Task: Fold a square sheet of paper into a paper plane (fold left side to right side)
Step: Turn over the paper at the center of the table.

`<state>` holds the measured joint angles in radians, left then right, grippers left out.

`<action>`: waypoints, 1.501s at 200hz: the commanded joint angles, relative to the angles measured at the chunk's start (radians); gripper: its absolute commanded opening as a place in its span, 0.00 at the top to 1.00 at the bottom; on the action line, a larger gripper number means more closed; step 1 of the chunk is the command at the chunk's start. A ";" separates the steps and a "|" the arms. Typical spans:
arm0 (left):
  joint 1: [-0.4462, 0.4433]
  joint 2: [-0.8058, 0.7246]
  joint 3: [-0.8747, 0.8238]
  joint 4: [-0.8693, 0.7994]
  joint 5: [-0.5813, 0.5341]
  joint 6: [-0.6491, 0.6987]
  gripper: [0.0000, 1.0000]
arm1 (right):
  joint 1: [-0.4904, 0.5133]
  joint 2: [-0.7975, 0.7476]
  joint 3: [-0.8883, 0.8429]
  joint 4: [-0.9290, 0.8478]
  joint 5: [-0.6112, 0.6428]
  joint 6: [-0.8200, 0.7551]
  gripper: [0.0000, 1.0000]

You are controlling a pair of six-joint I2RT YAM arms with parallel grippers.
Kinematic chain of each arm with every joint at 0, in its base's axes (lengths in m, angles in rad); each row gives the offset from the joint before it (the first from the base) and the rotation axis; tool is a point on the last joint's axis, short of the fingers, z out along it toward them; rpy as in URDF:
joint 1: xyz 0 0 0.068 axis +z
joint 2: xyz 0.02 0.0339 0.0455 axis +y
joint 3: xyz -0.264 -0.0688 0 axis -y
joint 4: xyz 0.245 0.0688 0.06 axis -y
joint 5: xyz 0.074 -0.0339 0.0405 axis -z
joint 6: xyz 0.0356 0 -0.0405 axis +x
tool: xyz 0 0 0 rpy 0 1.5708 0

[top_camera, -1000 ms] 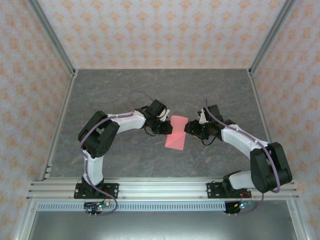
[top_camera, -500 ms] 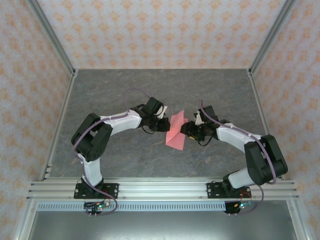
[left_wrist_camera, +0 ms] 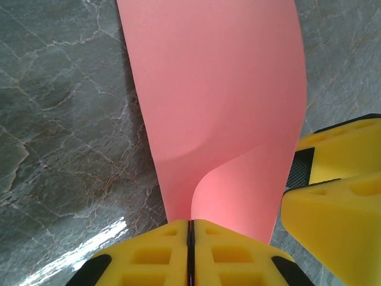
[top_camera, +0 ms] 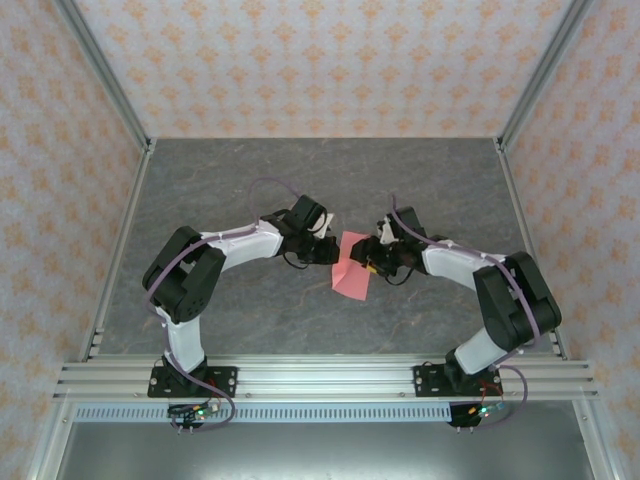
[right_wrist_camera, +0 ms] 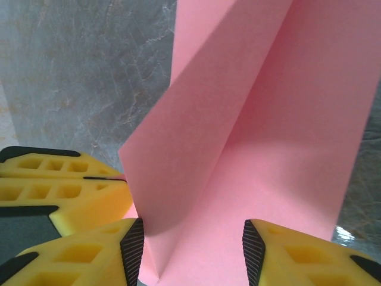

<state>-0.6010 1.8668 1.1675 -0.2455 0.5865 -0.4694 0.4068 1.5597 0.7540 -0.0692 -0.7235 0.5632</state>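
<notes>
Checking in from the remote desk. Over on the left, my left hand (left_wrist_camera: 190,227) is clamped shut on the paper (left_wrist_camera: 214,89), pinching the edge at roughly 9 o'clock of the sheet. On the left wrist cam that edge curls up off the bench (left_wrist_camera: 59,119) into the closed jaws. I reckon that side is lifted so it can be carried over toward 3 o'clock for the left-to-right fold. The rest of the paper lies around the middle of the bench.

At the paper's 3 o'clock side, my right hand (right_wrist_camera: 193,250) has its jaws apart. They straddle the paper, with a raised flap and a crease running up between them. It isn't squeezing anything, far as I can tell. My guess is it's parked there to steady that side while the flap comes across.

Count: one paper, two hands, one closed on it and one open. No plane shape yet, so I'd call this early days.
</notes>
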 commanded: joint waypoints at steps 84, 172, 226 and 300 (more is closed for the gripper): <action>0.006 -0.020 -0.023 0.003 -0.022 0.000 0.90 | 0.008 -0.060 0.026 -0.040 0.020 0.010 0.39; 0.005 -0.043 -0.032 0.006 -0.038 -0.010 0.76 | 0.019 -0.017 0.054 -0.053 0.001 0.006 0.79; 0.076 -0.272 -0.139 0.041 -0.061 -0.046 0.51 | -0.055 -0.144 0.080 -0.093 -0.054 -0.096 1.00; 0.148 -0.712 -0.233 0.231 0.066 -0.192 0.15 | -0.134 -0.343 0.312 0.033 -0.343 -0.095 1.00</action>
<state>-0.4576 1.2400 0.9642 -0.1753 0.5716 -0.5594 0.2699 1.2491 0.9836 -0.1417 -0.9138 0.4412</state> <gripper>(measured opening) 0.813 0.048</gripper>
